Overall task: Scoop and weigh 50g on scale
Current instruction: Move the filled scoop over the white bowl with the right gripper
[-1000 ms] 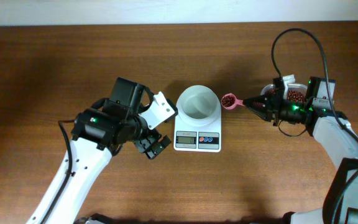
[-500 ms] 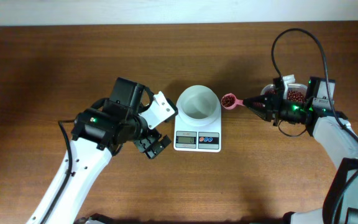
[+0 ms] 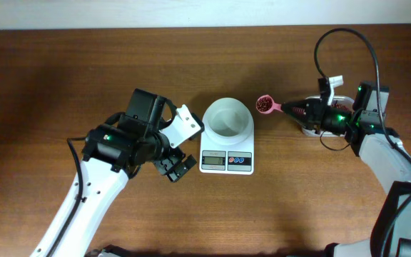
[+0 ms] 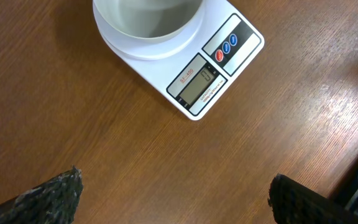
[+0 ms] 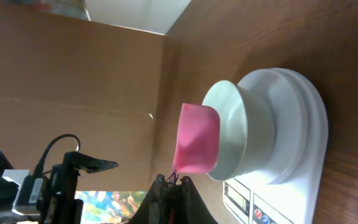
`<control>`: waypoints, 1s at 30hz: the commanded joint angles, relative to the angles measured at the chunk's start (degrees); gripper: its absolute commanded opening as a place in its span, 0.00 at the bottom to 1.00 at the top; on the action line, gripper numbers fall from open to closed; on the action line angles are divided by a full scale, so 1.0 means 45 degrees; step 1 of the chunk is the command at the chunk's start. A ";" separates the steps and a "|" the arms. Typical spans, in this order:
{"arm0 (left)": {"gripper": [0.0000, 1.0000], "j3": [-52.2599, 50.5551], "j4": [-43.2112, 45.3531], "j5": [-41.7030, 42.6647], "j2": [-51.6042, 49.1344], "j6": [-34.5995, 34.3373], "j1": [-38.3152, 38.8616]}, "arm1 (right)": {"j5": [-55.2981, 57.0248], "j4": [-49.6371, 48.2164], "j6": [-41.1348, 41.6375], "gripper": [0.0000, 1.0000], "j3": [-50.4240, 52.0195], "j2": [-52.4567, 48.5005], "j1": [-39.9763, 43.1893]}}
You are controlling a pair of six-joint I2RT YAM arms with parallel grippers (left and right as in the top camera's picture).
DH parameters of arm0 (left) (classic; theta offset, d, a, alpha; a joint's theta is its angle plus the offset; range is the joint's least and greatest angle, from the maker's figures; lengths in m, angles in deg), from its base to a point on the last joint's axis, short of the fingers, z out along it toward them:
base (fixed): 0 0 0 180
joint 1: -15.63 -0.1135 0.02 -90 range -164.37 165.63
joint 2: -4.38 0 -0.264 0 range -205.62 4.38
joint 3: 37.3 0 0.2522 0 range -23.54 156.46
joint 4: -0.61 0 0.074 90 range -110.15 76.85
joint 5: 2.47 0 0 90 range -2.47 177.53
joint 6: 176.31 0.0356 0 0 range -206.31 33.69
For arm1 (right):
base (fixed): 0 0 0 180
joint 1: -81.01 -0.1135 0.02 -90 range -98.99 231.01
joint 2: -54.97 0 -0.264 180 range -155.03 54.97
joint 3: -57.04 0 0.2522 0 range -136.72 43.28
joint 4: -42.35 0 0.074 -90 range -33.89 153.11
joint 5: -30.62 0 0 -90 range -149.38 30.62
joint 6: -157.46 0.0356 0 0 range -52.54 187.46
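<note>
One scale at mid-table, bearing one white bowl. On its face: one grey display, one red button and two blue buttons. Two grippers in all. Right gripper clamped tight on the handle of one pink spoon, held level just right of the bowl's rim, not over it. One small load of red-brown beans in the spoon's cup. Left gripper spread wide, gripping nothing, raised just left of the scale.
</note>
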 commanded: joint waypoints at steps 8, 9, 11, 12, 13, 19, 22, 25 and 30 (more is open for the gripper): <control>0.99 -0.0049 0.0010 -0.0049 0.0112 0.0199 -0.0068 | 0.0695 -0.0248 0.0709 0.04 -0.0039 -0.0087 -0.0136; 0.99 -0.0049 0.0010 -0.0049 0.0112 0.0199 -0.0068 | 0.0869 -0.0291 0.0709 0.04 -0.0039 -0.0087 -0.0204; 0.99 -0.0049 0.0010 -0.0049 0.0112 0.0199 -0.0068 | 0.1030 -0.0379 0.0646 0.04 -0.0039 -0.0087 -0.0427; 0.99 -0.0049 0.0010 -0.0049 0.0112 0.0199 -0.0068 | 0.1035 -0.0418 0.0568 0.04 -0.0039 -0.0087 -0.0607; 0.99 -0.0049 0.0010 -0.0049 0.0112 0.0199 -0.0068 | 0.1035 -0.0423 0.0573 0.04 -0.0039 -0.0087 -0.0797; 0.99 -0.0049 0.0010 -0.0049 0.0112 0.0199 -0.0068 | 0.1603 -0.0442 0.0573 0.04 -0.0039 -0.0087 -0.2215; 0.99 -0.0049 0.0010 -0.0049 0.0112 0.0199 -0.0068 | 0.2433 -0.0515 0.0568 0.04 -0.0039 -0.0087 -0.2773; 0.99 -0.0049 0.0010 -0.0049 0.0112 0.0199 -0.0068 | 0.3172 -0.1209 0.0563 0.04 -0.0039 -0.0092 -0.3215; 0.99 -0.0049 0.0010 -0.0049 0.0112 0.0199 -0.0068 | 0.3507 -0.1520 -0.0641 0.04 -0.0039 -0.0087 -0.3759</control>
